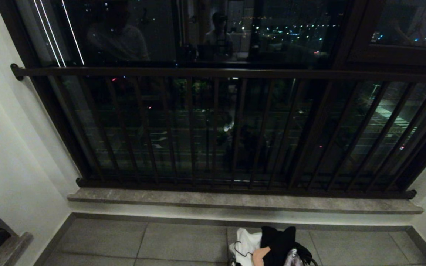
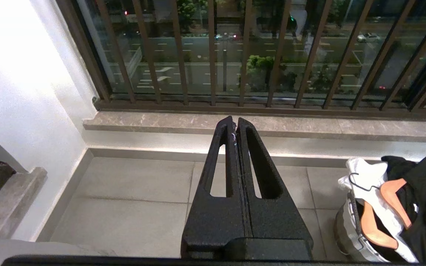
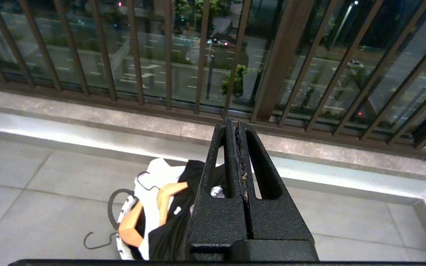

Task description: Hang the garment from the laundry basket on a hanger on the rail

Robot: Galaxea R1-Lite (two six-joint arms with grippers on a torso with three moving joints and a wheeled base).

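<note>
the laundry basket (image 2: 346, 229) stands on the grey tiled floor (image 1: 183, 244) near the raised stone sill (image 1: 235, 201) that runs along the base of the window, toward the right end of that sill rather than the left corner by the white wall (image 1: 9, 155). it is stuffed full: a white garment (image 2: 364, 177) spills over the sill-facing side of the rim, a black garment (image 2: 420, 184) is heaped next to it, and an orange wooden hanger (image 2: 386, 207) with a dark wire hook lies on top between them. the right wrist view shows the basket's black loop handle (image 3: 115, 201) on its left side, and a second wire hook (image 3: 96, 242) resting on the tile just beside the basket. above the sill the dark metal rail (image 1: 213, 72) crosses the window over a row of upright bars, with a night street visible through the glass and faint reflections of people in the upper panes. the left gripper (image 2: 234, 123) is clenched with its two black fingers pressed together and nothing between them, held in the air apart from the basket. the right gripper (image 3: 234, 123) is likewise clenched and empty, raised above the basket without touching it.
</note>
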